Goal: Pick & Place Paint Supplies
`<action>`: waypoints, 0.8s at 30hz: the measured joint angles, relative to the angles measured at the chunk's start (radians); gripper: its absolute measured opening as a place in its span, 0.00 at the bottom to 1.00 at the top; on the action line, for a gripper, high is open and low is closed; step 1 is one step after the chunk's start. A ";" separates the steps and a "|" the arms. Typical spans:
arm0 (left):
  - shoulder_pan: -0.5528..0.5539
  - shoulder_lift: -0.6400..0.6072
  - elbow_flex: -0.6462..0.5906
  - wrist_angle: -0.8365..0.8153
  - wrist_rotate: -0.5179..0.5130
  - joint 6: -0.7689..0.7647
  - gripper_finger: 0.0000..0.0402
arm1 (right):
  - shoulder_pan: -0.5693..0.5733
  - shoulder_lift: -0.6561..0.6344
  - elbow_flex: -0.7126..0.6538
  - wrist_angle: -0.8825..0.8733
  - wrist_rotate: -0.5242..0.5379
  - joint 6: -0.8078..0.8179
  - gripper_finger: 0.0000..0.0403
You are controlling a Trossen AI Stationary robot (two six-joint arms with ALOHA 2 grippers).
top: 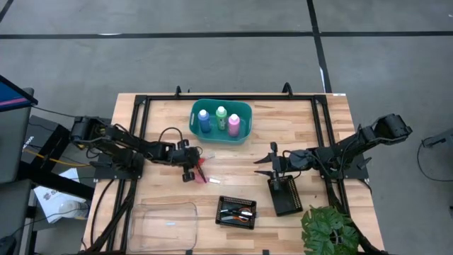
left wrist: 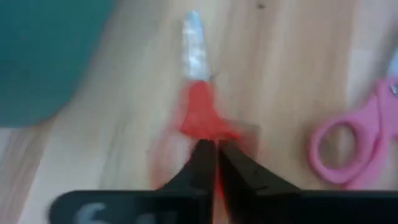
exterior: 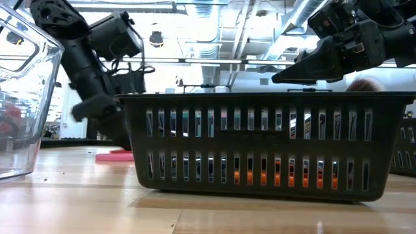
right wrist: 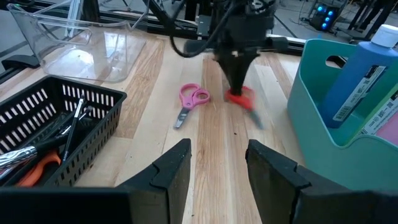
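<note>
Red-handled scissors lie on the wooden table in front of the teal basket. My left gripper is shut on them. Pink scissors lie flat on the table just beside them, on the near side. Blue, green and pink bottles stand upright in the basket. A black mesh tray near the front edge holds brushes and orange-handled scissors. My right gripper hovers open right of centre, touching nothing. My left gripper pinches the red scissors' handle end between its two fingers. The fingers come slanting down from the table's left. The blades point away from the fingers, and the scissors rest on the table.
A second black mesh tray stands below my right gripper. A clear plastic bin sits at the front left and a potted plant at the front right. Bare wood lies between the two grippers.
</note>
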 joint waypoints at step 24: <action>-0.007 -0.012 0.007 0.146 0.069 0.026 0.00 | -0.006 0.000 0.000 0.012 0.000 0.000 0.36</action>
